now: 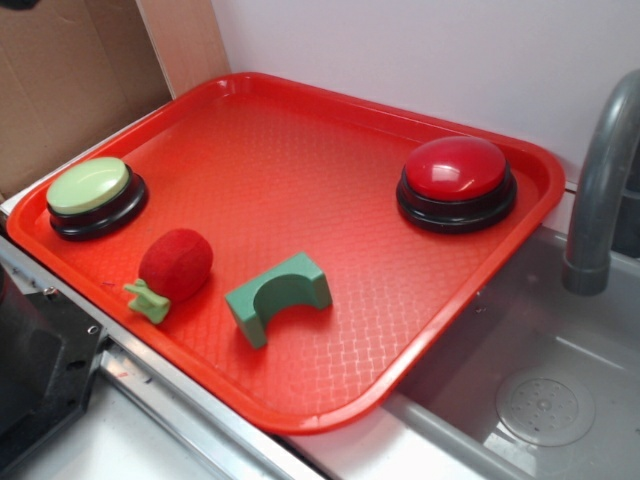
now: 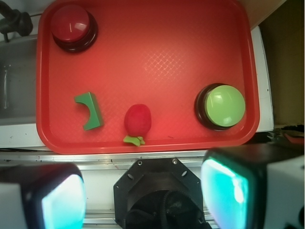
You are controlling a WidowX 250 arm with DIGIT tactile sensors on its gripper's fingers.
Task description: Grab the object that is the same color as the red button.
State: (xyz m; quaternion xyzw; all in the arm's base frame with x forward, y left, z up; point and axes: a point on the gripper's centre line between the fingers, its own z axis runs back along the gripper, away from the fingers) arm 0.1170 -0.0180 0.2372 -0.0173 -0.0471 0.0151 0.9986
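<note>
Near the tray's (image 2: 143,57) front edge, the red toy fruit (image 2: 137,119) lies beyond the spread, empty gripper (image 2: 143,195)

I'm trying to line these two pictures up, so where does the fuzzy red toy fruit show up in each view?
Exterior: the red toy fruit lies lower left, near the tray's front rim, between the green button and the green arch block.
Wrist: the fruit lies bottom centre, by the near rim.
Shared landmark: the red button, in the tray's far corner.
</note>
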